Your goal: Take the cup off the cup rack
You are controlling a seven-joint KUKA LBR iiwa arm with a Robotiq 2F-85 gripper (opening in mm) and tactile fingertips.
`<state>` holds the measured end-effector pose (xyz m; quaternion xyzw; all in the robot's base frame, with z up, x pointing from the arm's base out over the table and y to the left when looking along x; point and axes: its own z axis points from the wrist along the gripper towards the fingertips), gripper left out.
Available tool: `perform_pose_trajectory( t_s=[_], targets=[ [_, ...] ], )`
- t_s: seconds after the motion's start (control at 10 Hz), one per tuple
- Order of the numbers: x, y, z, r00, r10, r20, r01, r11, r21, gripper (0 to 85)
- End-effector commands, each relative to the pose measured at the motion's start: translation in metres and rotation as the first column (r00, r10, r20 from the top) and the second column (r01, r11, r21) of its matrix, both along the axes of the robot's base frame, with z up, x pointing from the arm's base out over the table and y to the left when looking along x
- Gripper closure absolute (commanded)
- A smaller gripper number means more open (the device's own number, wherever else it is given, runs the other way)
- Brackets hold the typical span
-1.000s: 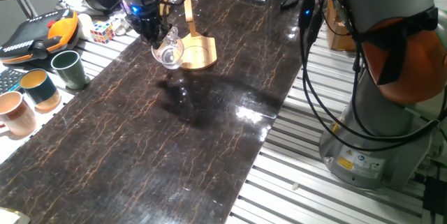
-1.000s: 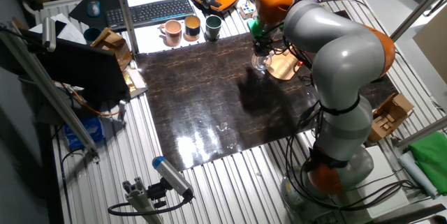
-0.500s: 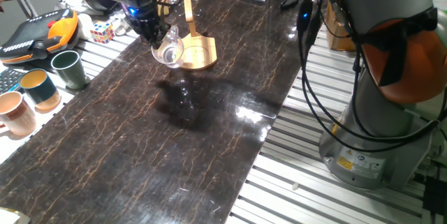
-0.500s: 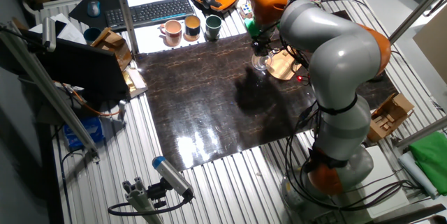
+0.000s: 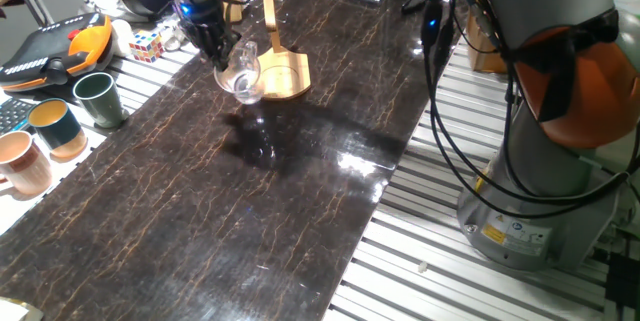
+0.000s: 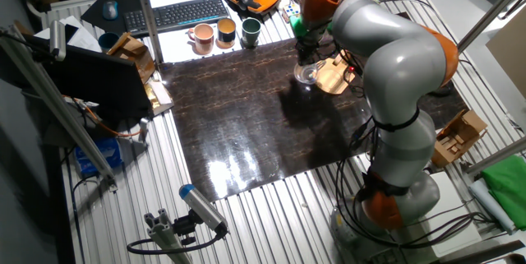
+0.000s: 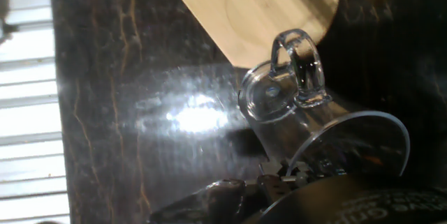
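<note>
i see the tool (image 5: 222,53) closed on the cup (image 5: 241,74), holding it tilted above the tabletop (image 5: 260,211); the cup rack (image 5: 275,69) stands just beside it, its post apart from the cup.

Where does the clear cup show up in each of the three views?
One fixed view: the cup is upper left of centre, held in the hand, beside the cup rack.
The other fixed view: the cup is upper right of centre, left of the rack.
Hand view: the cup is right of centre, below the rack's base.
Shared landmark: the wooden rack.
</note>
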<state>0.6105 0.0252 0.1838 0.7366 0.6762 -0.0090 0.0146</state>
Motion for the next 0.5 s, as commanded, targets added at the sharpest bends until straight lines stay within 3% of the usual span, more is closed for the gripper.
perform_pose_trajectory(
  t_s=[0.0,0.4],
  targets=[
    [-0.0008,0.003,0.001,1.000,-0.003,-0.004,0.003,1.000,0.006,84.0],
    [-0.0086,0.024,-0.008,1.000,0.014,0.003,-0.014,0.998,0.066,84.0]
  ],
)
